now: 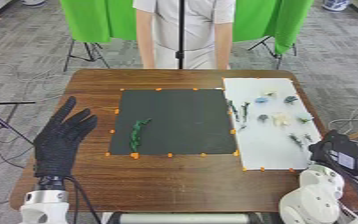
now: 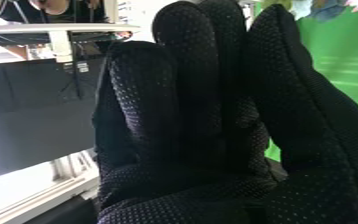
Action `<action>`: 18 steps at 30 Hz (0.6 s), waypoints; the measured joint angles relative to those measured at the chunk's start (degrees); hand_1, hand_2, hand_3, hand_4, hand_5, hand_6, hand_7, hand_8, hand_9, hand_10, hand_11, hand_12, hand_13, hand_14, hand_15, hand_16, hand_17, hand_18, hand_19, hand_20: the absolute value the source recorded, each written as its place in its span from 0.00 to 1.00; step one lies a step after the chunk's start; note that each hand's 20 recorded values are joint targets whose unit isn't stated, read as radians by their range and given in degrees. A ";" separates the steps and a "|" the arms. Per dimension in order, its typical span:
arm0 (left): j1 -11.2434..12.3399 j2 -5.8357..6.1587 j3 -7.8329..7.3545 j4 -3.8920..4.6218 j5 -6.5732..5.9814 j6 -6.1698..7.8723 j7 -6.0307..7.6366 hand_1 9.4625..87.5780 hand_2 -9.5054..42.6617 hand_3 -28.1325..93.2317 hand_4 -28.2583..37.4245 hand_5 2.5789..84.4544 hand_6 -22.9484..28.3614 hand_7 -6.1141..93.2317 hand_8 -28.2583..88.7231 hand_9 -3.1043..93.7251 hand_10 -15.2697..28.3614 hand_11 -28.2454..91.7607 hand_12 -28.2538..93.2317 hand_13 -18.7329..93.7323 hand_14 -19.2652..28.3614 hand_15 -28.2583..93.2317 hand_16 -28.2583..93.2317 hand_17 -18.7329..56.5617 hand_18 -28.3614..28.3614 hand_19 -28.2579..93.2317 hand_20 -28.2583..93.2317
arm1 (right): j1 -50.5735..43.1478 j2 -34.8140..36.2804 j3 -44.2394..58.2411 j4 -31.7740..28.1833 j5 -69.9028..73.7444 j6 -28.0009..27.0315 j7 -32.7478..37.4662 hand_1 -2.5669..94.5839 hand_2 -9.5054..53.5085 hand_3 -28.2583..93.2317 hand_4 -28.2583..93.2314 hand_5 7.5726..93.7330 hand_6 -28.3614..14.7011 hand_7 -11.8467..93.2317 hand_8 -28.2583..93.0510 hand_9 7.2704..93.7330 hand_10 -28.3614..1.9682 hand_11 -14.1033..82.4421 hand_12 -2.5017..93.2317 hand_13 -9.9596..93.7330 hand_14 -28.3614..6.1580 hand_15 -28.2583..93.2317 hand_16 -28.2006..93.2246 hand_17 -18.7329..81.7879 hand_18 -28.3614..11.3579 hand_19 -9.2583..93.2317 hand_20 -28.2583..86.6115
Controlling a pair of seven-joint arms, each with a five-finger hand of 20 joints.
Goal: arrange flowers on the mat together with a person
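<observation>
In the head view a dark mat (image 1: 177, 125) lies on the table, with a green leafy stem (image 1: 138, 134) on its left part. Several small flowers and sprigs, among them a blue flower (image 1: 262, 100) and a cream flower (image 1: 282, 119), rest on a white sheet (image 1: 255, 157) right of the mat. My left hand (image 1: 58, 145) is open over the table's left edge, beside the mat. At the table's right edge, by the sheet's near corner, is my right hand (image 1: 340, 150). The right wrist view has my right hand (image 2: 184, 125) with fingers extended, holding nothing.
Orange tape pieces (image 1: 135, 155) mark the edges of mat and sheet. A person stands across the table, arms down, not touching the flowers. Bare brown wood (image 1: 180, 187) runs along the near side of the table (image 1: 113, 175). Green cloth (image 1: 278, 20) hangs behind.
</observation>
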 measured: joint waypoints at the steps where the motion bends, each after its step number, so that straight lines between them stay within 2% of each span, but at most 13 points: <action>1: -0.01 0.00 0.01 0.00 0.00 0.00 0.00 0.16 0.34 0.85 0.01 0.38 0.60 0.18 0.17 0.41 0.78 0.44 0.32 0.43 0.90 0.57 0.18 0.25 1.00 0.83 0.08 | 0.15 0.01 -0.06 -0.02 0.04 0.00 0.34 0.50 0.00 0.79 0.03 0.77 0.65 0.35 0.20 0.81 0.51 0.45 0.24 0.76 0.53 0.75 0.37 0.40 0.24 0.81 0.36; 3: -0.02 0.00 0.01 0.00 0.00 0.00 0.00 0.16 0.34 0.85 0.01 0.38 0.60 0.18 0.17 0.41 0.78 0.44 0.32 0.43 0.90 0.57 0.18 0.25 1.00 0.83 0.08 | 0.40 0.03 -0.19 -0.13 0.06 -0.19 1.27 0.43 0.00 0.81 0.04 0.69 0.61 0.32 0.12 0.75 0.43 0.44 0.22 0.73 0.48 0.75 0.35 0.39 0.21 0.80 0.36; 4: -0.02 0.00 0.01 0.00 0.00 0.00 0.01 0.16 0.34 0.85 0.01 0.38 0.60 0.18 0.17 0.41 0.78 0.44 0.32 0.43 0.90 0.57 0.18 0.25 1.00 0.83 0.08 | 0.43 0.03 -0.18 -0.28 0.18 -0.47 1.63 0.41 0.00 0.81 0.04 0.65 0.59 0.30 0.11 0.73 0.39 0.43 0.21 0.72 0.45 0.75 0.35 0.38 0.19 0.80 0.36; 9: -0.01 0.08 0.01 0.00 -0.02 0.02 0.05 0.16 0.34 0.85 0.01 0.38 0.60 0.18 0.17 0.41 0.78 0.44 0.32 0.43 0.90 0.57 0.18 0.25 1.00 0.83 0.08 | 0.58 -0.01 0.28 -1.32 4.60 -3.33 2.15 0.38 0.00 0.81 0.04 0.60 0.54 0.27 0.12 0.69 0.36 0.42 0.20 0.70 0.40 0.76 0.34 0.37 0.16 0.79 0.36; 14: -0.07 0.08 0.03 0.00 -0.03 0.03 0.05 0.16 0.34 0.85 0.01 0.38 0.59 0.18 0.17 0.41 0.78 0.44 0.32 0.43 0.90 0.57 0.18 0.25 1.00 0.83 0.08 | 1.51 -0.21 0.13 -1.19 9.57 -6.23 1.78 0.39 0.00 0.80 0.03 0.62 0.56 0.27 0.12 0.71 0.36 0.42 0.20 0.70 0.40 0.76 0.34 0.37 0.16 0.79 0.36; 17: -0.20 0.08 0.09 0.03 -0.04 0.03 0.05 0.16 0.34 0.85 0.02 0.38 0.60 0.18 0.17 0.41 0.78 0.44 0.32 0.43 0.90 0.57 0.18 0.25 1.00 0.83 0.08 | 2.37 -0.41 -0.41 -0.57 10.08 -7.66 1.43 0.45 0.00 0.79 0.03 0.71 0.62 0.28 0.13 0.78 0.44 0.44 0.21 0.74 0.47 0.75 0.34 0.39 0.18 0.79 0.37; 18: -0.25 0.08 0.09 0.03 -0.04 0.03 0.05 0.16 0.34 0.85 0.02 0.38 0.60 0.18 0.17 0.41 0.78 0.44 0.32 0.43 0.90 0.57 0.18 0.25 1.00 0.83 0.08 | 3.02 -0.43 -1.08 0.01 10.00 -7.94 1.37 0.54 0.00 0.75 0.01 0.79 0.65 0.29 0.19 0.86 0.52 0.44 0.23 0.78 0.52 0.74 0.36 0.41 0.20 0.80 0.37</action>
